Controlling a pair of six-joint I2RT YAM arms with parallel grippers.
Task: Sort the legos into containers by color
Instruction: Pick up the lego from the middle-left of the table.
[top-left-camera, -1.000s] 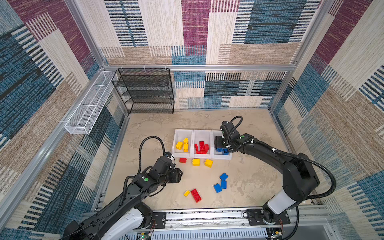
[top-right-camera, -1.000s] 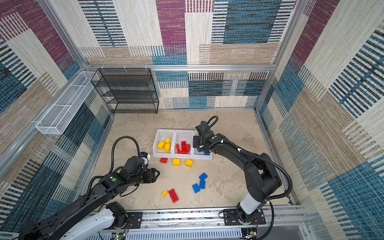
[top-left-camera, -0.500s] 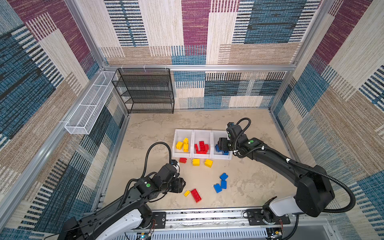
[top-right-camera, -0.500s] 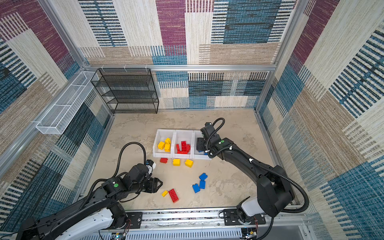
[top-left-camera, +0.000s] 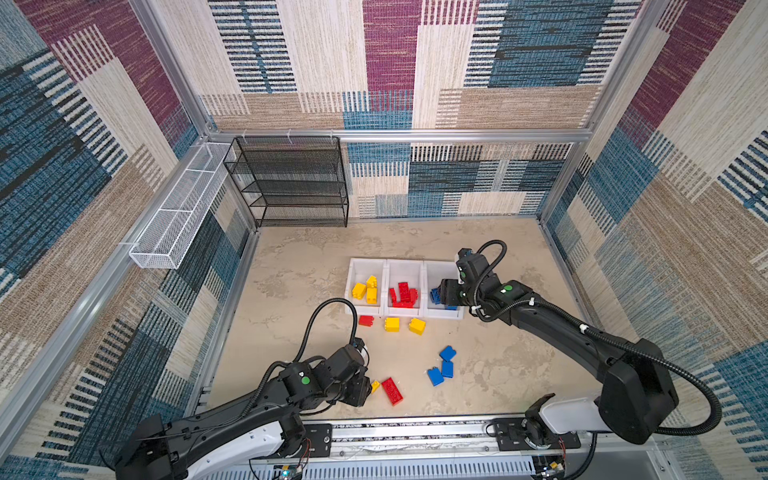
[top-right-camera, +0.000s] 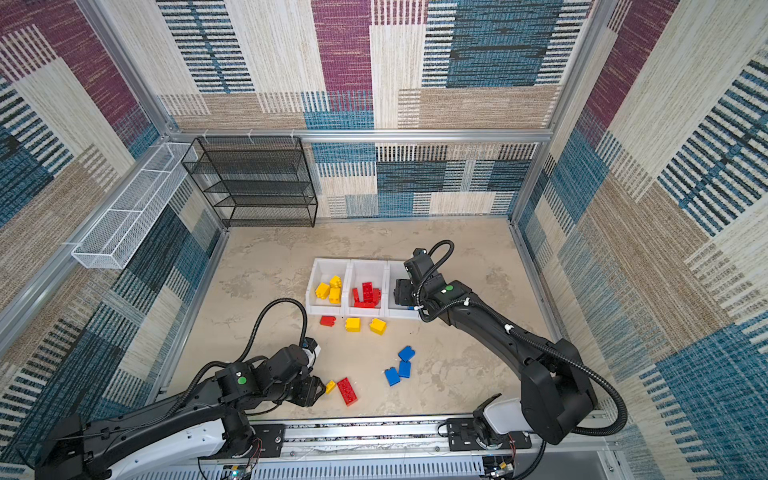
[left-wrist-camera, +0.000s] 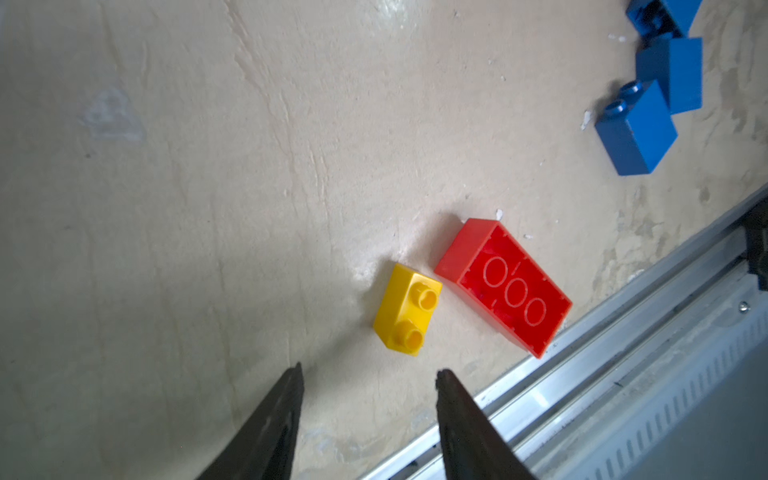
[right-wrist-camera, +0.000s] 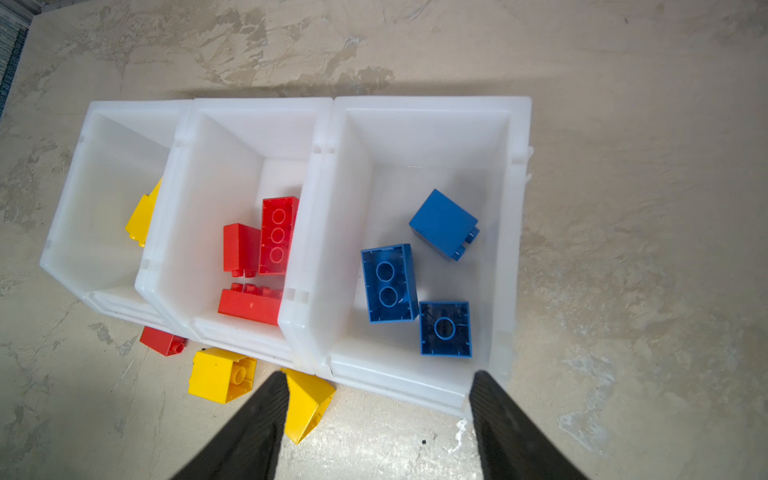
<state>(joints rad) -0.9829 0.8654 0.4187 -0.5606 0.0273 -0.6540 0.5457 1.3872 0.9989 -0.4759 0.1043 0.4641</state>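
We are seeing the left arm swung away from the white containers (top-left-camera: 365, 263) since a second ago and brought down toward the front rail (left-wrist-camera: 623, 332). The left gripper (left-wrist-camera: 369, 372) is now hanging low over the tabletop. Its jaws are standing moderately apart with nothing between them, narrower than they were. The small yellow brick (left-wrist-camera: 407, 309) is lying studs up just beyond the fingertips, a little toward the rail-side finger and not touching either one. Just beside it, the red oblong brick (left-wrist-camera: 505, 286) is lying studs down. The three loose blue bricks (left-wrist-camera: 636, 129) are sitting well apart from the gripper.

The right arm is reaching flatter than before, and the right gripper (right-wrist-camera: 378, 376) is hovering over the front lip of the blue bin (right-wrist-camera: 432, 104). Its jaws are spread wide and holding nothing. Three blue bricks (right-wrist-camera: 388, 282) are lying inside that bin ahead of the fingertips. Red bricks (right-wrist-camera: 278, 235) are filling the middle bin, and a yellow brick (right-wrist-camera: 143, 216) is showing in the far one. A small red brick (right-wrist-camera: 162, 340) and two yellow bricks (right-wrist-camera: 220, 374) are resting on the table in front of the containers.
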